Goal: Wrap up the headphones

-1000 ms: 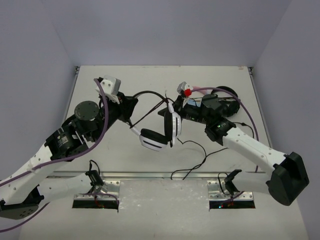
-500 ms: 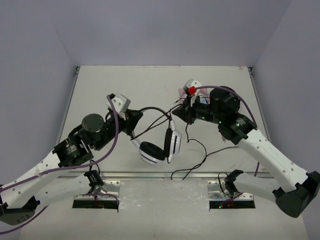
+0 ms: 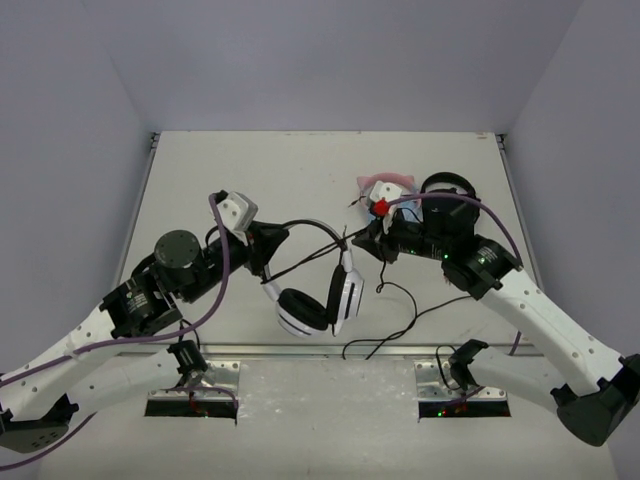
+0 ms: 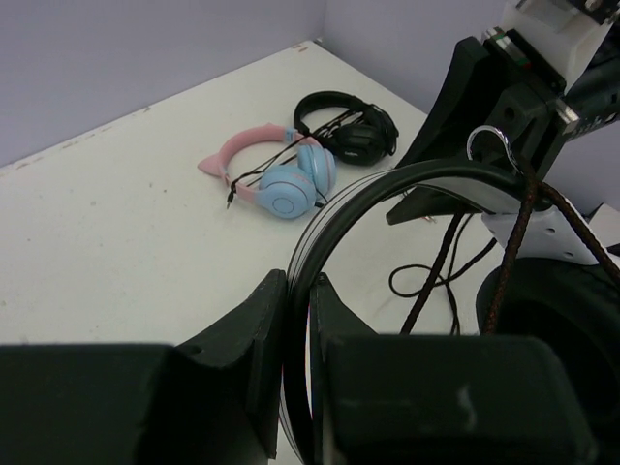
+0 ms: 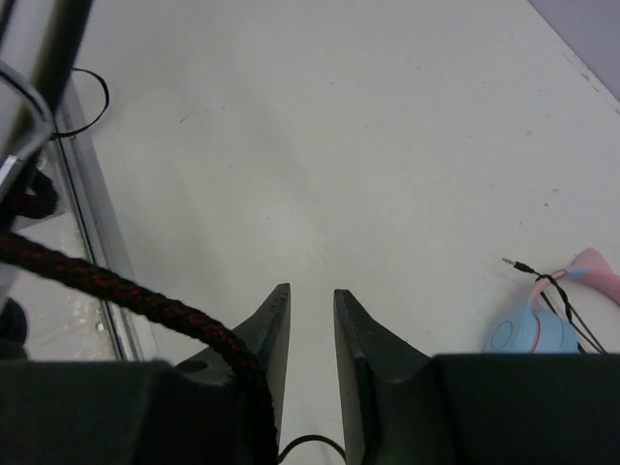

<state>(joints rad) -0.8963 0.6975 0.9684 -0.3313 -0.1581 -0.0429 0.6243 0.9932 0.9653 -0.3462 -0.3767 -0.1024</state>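
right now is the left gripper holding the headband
Yes, the left wrist view shows the left gripper clamped on the headband.

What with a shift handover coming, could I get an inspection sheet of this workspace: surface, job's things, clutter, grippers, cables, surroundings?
Surface: white table, faint specks.
Job's things: white headphones between the arms, headband clamped.
Clutter: cat-ear headphones beside black headphones, far right.
Grippers: left gripper shut on the headband; right gripper narrowly apart, grip unclear.
Cables: thin black cable trailing loose to the near edge; braided cable crossing the right gripper.
Surroundings: plain walls; nothing else seen.
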